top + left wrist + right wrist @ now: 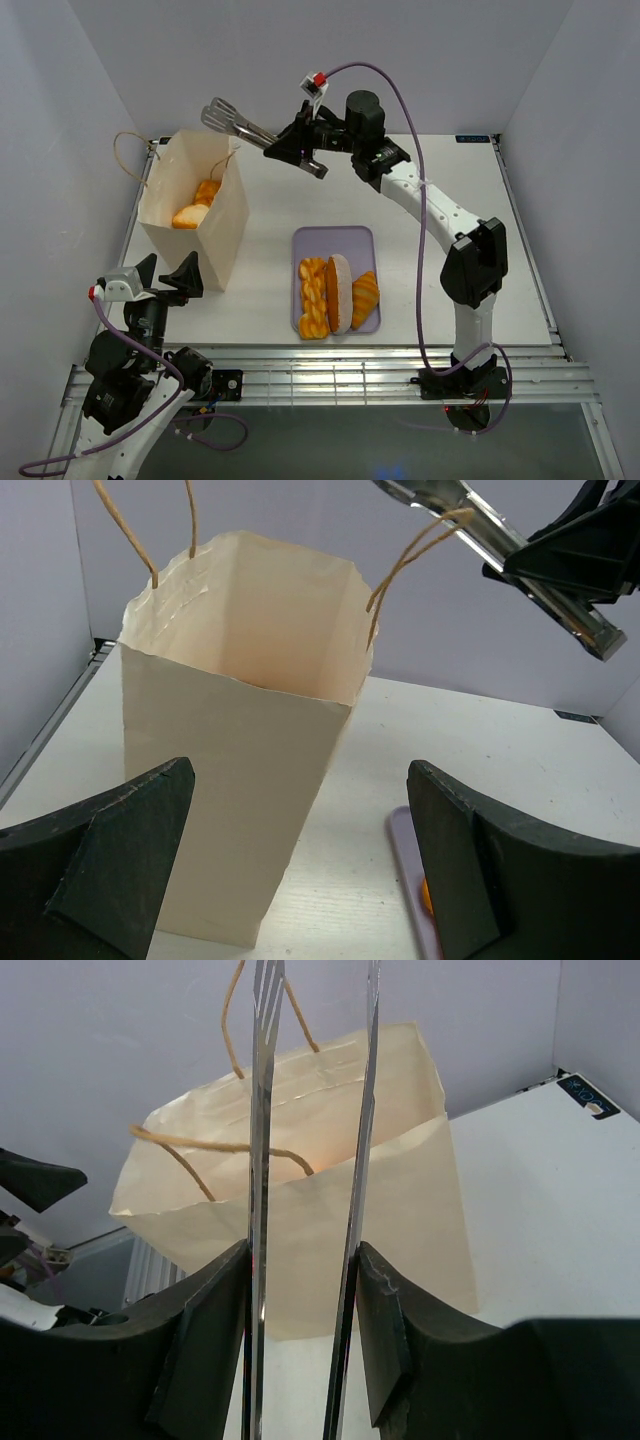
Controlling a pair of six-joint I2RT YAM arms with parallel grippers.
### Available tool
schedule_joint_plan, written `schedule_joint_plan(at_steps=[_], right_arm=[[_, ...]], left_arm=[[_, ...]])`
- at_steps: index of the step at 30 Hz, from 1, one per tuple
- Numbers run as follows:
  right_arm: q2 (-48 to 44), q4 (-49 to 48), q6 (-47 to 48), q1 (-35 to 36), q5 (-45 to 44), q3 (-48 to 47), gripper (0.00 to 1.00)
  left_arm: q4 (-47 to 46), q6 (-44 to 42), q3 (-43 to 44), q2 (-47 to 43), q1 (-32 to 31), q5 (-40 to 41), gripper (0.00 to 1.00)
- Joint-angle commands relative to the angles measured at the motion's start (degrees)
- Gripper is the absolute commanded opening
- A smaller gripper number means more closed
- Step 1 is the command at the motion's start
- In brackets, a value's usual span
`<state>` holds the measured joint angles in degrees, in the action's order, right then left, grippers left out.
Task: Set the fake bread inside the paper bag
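The paper bag stands open at the left of the table, with two pieces of fake bread inside. A braided loaf, an oval loaf and a third pastry lie on the lilac tray. My right gripper is part closed on metal tongs, held high just right of the bag's mouth. The tong arms stand apart with nothing between them, by the bag's back right corner. My left gripper is open and empty, close to the bag's near side.
The bag's cord handles stick up beside the tongs. The tray's edge shows by my left gripper's right finger. Grey walls close in the table on the left, back and right.
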<state>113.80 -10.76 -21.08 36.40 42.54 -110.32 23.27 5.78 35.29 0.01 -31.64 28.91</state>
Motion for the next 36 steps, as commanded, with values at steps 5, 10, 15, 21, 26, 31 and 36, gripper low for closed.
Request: schedule_joint_plan(at_steps=[5,10,15,21,26,31,36], right_arm=[[-15.4,2.4,3.9,-0.2,-8.2,5.3,0.5],[-22.6,4.0,4.0,-2.2,-15.4,13.5,0.5],[-30.9,6.7,4.7,-3.2,-20.7,23.8,0.5],[-41.6,11.0,5.5,-3.2,-25.6,37.3,0.52],[-51.4,18.9,6.0,-3.1,-27.9,46.7,0.54],[-57.8,28.1,5.7,-3.1,-30.7,53.0,0.55],[-61.6,35.7,3.8,-3.2,-28.9,58.7,0.58]], left_arm=[[-0.7,-0.2,-0.3,-1.9,-0.2,-0.6,0.98],[-0.6,-0.3,-0.3,-1.9,-0.2,-0.6,0.98],[-0.6,-0.3,-0.3,-2.0,-0.2,-0.6,0.98],[-0.8,-0.4,-0.3,-2.4,-0.2,-0.6,0.98],[-0.8,-0.5,-0.3,-2.5,-0.2,-1.0,0.98],[-0.8,-0.6,-0.3,-2.6,-0.2,-1.0,0.98],[-0.8,-0.6,-0.4,-2.6,-0.2,-1.0,0.98]])
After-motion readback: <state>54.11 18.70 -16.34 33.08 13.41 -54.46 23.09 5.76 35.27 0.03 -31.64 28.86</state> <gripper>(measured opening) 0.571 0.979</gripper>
